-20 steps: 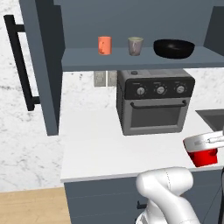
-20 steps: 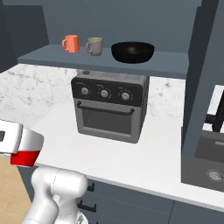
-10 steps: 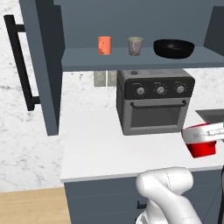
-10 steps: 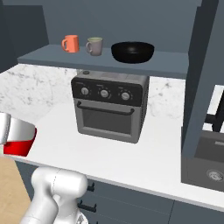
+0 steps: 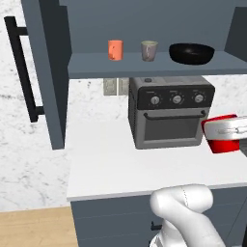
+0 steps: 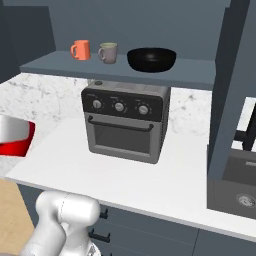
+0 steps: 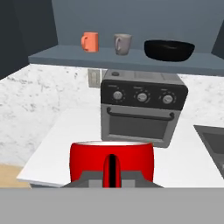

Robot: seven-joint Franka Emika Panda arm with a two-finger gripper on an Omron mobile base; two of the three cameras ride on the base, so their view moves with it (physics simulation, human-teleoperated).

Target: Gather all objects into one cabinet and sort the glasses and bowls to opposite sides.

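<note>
I have the gripper clamped on the bright red cup, apparently above the counter; the small orange cup, speckled grey-beige cup and wide glossy black bowl already sit on the slate-blue cabinet shelf.

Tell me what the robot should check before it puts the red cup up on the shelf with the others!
1. Red cup held by the end effector: ok, shut on it, cup upright.
2. Cabinet door open: ok, swung aside.
3. Orange cup and grey-beige cup together at the shelf's left: ok.
4. Black bowl on the opposite side, right: ok.
5. Free spot on the shelf beside the cups: ok, bare space left of the orange cup.
6. Lift path past the toaster oven: cannot tell, the cup is still below shelf height.
</note>
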